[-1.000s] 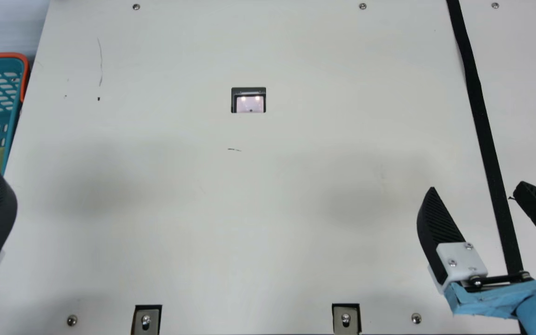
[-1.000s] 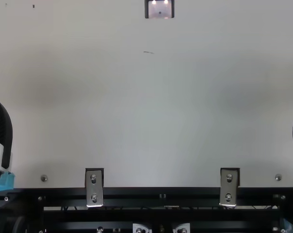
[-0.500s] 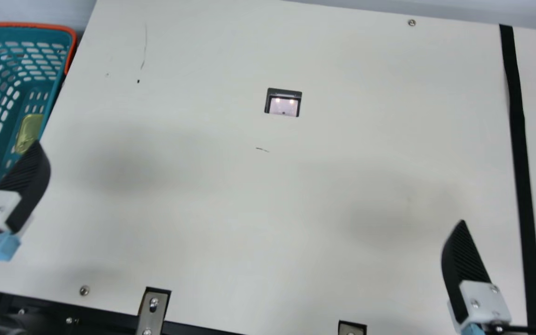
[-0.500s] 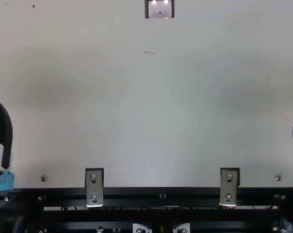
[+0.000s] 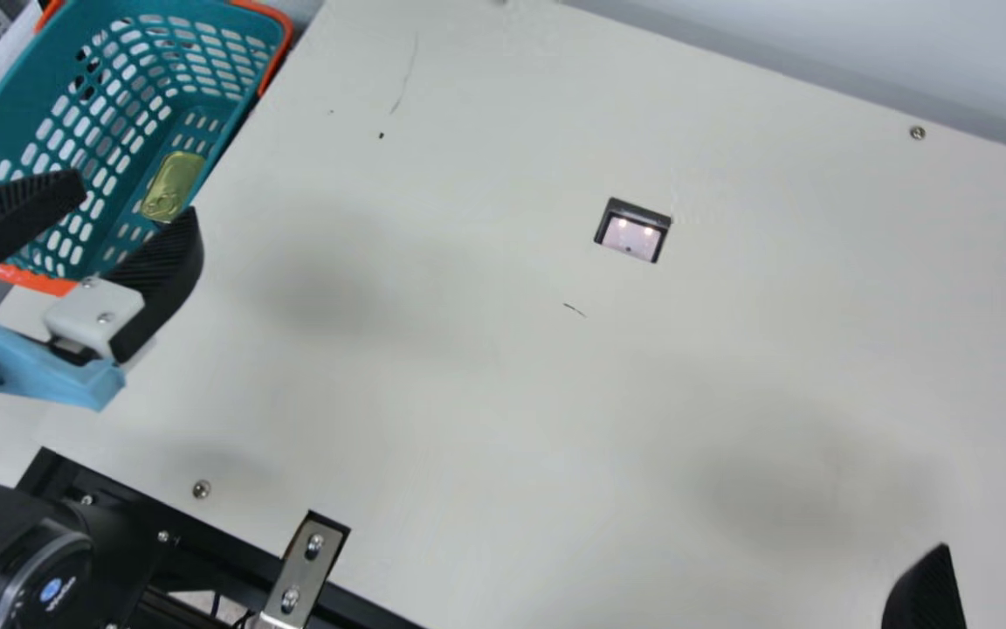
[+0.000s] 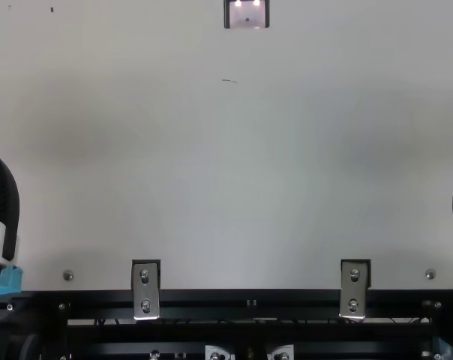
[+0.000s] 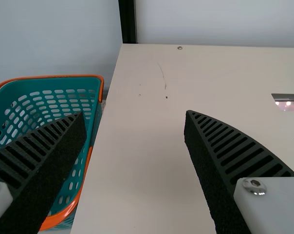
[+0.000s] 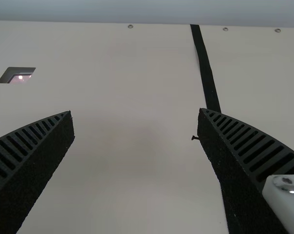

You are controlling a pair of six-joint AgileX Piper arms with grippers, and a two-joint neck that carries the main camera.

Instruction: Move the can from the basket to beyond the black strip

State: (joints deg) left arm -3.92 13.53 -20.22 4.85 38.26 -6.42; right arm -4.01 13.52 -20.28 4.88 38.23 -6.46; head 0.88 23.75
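Can (image 5: 173,186): one, gold, untouched; laid in basket (image 5: 10,114), close by the wall nearest the table (image 5: 485,393).

Left gripper (image 5: 136,199): fingers spread, nothing held; seen over the basket's near end.

Right gripper (image 8: 136,111): fingers spread, nothing held; black strip (image 8: 206,68) seen past one finger.

Risks, as judged: rim may be struck and basket dragged, the can being so near the wall; can may be dropped if pinched off-centre; can may be left short of the strip, the left arm's reach being limited and a handover perhaps needed.
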